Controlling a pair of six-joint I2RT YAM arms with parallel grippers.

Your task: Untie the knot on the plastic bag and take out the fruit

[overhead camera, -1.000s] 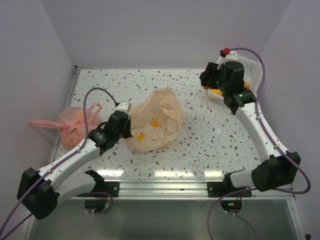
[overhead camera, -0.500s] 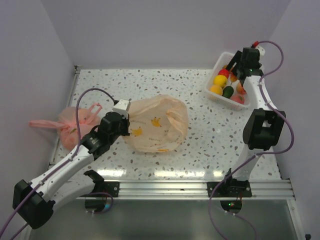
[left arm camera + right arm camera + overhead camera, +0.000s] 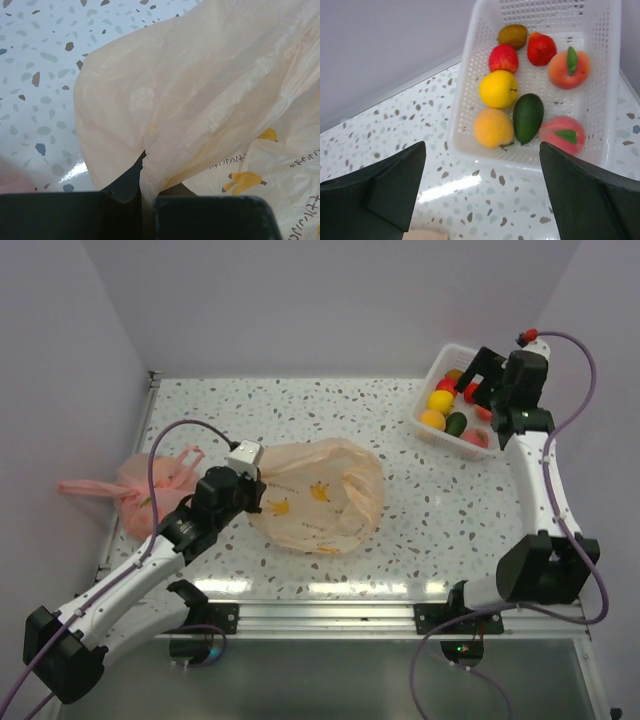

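Note:
The pale peach-orange plastic bag [image 3: 322, 496] lies slumped on the table's middle, with yellow banana marks on it. No tied knot shows on it. My left gripper [image 3: 252, 492] is at the bag's left edge, shut on a fold of the bag [image 3: 200, 100]; the pinched film runs between the jaws of my left gripper [image 3: 145, 200]. My right gripper [image 3: 478, 380] hangs open and empty over a white basket [image 3: 447, 352] at the far right. In the right wrist view my right gripper [image 3: 482, 195] is open above the basket's [image 3: 462, 100] near edge. Several fruit lie in it, among them a lemon [image 3: 498, 89] and an avocado [image 3: 528, 117].
A pink tied bag [image 3: 150, 492] with something inside lies at the table's left edge, beside my left arm. Walls close the table on the left, back and right. The basket stands against the right wall.
My right arm shifted to the right at the basket and now hangs open above it. The peach bag has spread flatter and to the right. My left gripper kept its hold.

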